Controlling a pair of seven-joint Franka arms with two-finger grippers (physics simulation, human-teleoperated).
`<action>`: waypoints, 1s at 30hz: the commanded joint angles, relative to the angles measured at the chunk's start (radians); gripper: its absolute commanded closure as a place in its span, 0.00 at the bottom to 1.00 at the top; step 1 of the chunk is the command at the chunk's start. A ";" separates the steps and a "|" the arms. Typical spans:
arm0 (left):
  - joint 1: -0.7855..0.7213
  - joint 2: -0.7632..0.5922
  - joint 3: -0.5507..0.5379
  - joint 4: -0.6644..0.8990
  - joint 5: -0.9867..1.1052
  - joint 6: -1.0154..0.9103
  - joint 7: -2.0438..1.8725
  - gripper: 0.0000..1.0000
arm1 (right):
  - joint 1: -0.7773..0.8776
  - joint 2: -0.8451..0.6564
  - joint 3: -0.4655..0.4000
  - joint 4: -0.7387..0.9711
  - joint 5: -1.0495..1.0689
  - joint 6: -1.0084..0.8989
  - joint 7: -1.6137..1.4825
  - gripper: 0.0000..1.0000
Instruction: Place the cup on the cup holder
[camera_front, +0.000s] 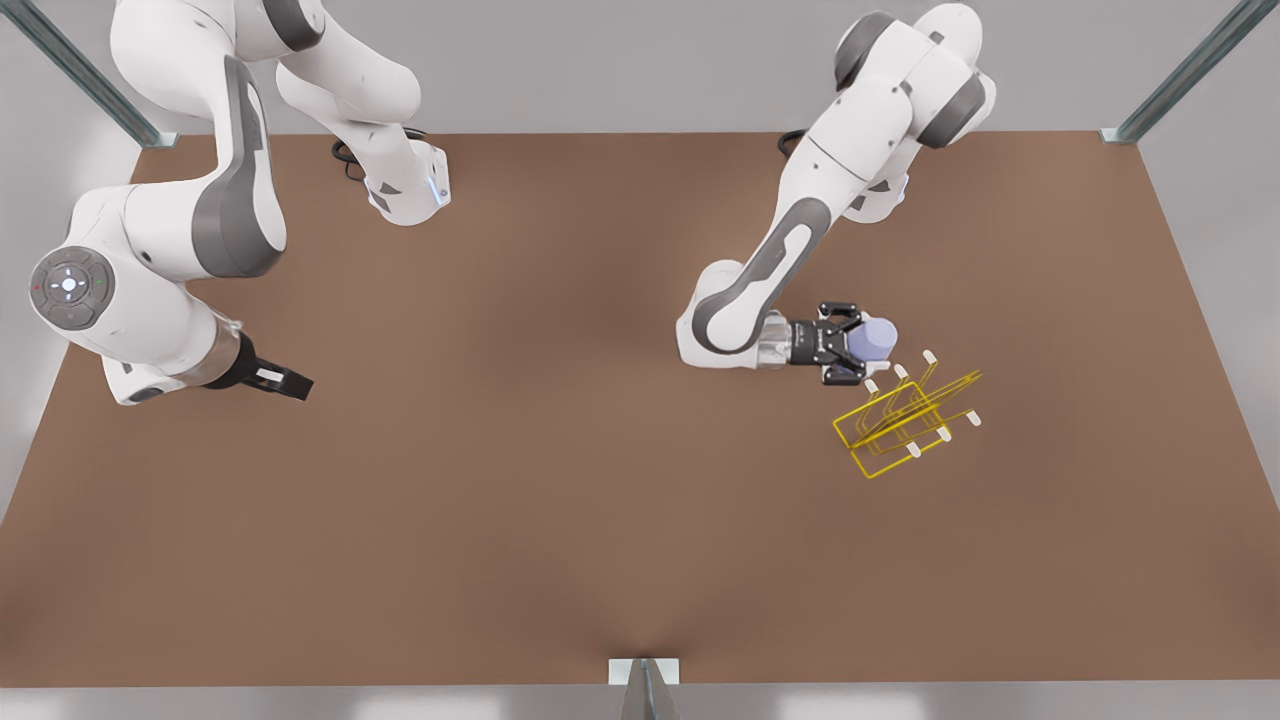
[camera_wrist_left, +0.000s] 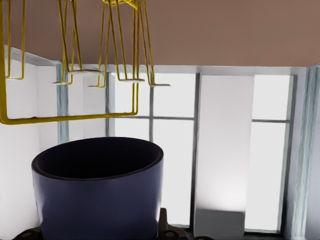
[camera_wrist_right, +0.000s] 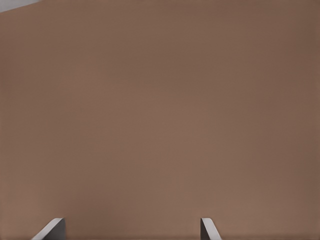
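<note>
two franka arms over a brown table (camera_front: 520, 520): the left gripper (camera_front: 862, 347) holds the cup (camera_front: 876, 340) upside down beside the cup holder (camera_front: 905, 420), so its mouth should be lined up with a white-tipped prong (right gripper (camera_front: 290, 381), fingers apart, waits far off)

— What sort of place is this?
— A simulated robot test cell, not a home or kitchen. A plain brown table (camera_front: 560, 480) fills the middle of the front view, with pale grey floor around it.
— What else shows it?
— Two white arm bases (camera_front: 410, 190) are bolted at the table's upper edge, and metal frame struts (camera_front: 85, 75) slant in at the upper left and upper right corners. In the left wrist view, tall bright window panels (camera_wrist_left: 225, 145) with grey frames line a bare white wall.
</note>
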 joint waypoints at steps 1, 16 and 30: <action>0.008 0.014 0.000 0.003 0.031 0.002 -0.106 0.23 | 0.000 -0.001 0.000 0.001 0.000 0.000 0.018 0.00; 0.064 0.104 0.008 0.026 0.091 0.076 -0.176 0.23 | 0.000 -0.001 -0.001 0.014 -0.003 0.000 0.018 0.00; -0.012 0.041 0.006 0.172 0.082 0.037 -0.092 0.00 | -0.001 -0.001 -0.003 0.016 -0.004 0.001 0.018 0.00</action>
